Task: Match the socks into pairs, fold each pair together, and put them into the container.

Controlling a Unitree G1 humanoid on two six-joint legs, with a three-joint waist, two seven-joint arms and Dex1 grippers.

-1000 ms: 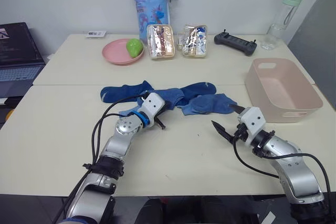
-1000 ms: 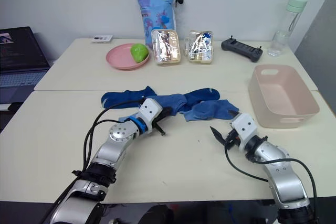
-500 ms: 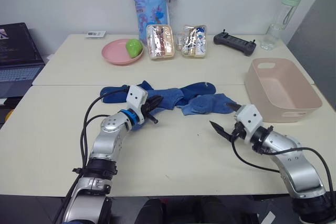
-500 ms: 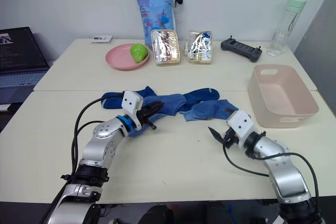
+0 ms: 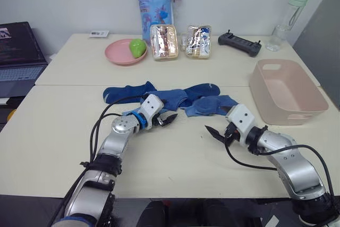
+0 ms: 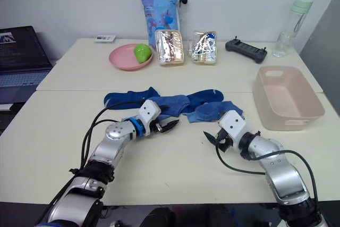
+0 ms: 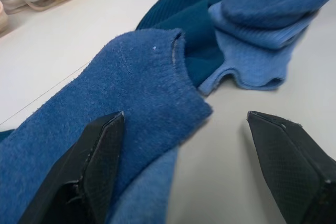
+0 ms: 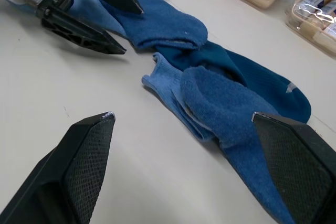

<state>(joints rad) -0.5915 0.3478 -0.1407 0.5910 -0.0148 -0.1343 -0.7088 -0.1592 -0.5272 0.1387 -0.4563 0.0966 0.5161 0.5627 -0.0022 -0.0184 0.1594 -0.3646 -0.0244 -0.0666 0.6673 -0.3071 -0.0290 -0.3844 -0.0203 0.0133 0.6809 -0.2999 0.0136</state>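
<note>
Several blue socks [image 5: 175, 98] lie in a loose row across the middle of the table: a dark one [image 5: 125, 93] at the left, medium blue ones in the middle, a lighter one [image 5: 215, 104] at the right. My left gripper [image 5: 169, 119] stands open at the near edge of the row, and a medium blue sock's cuff [image 7: 152, 82] lies between its fingers [image 7: 94, 156]. My right gripper [image 5: 217, 126] is open too, just in front of the lighter sock [image 8: 220, 98], holding nothing. The pale pink container [image 5: 297, 116] stands at the right.
On the far table are a pink plate [image 5: 118, 56] with a green fruit [image 5: 137, 48], two clear snack boxes [image 5: 163, 42], a blue bag [image 5: 153, 3], a black controller [image 5: 239, 44] and a bottle [image 5: 287, 11]. A laptop [image 5: 18, 51] sits at the far left.
My left gripper has gone from shut to open and now points right along the socks. My right gripper has shifted a little left, toward the socks.
</note>
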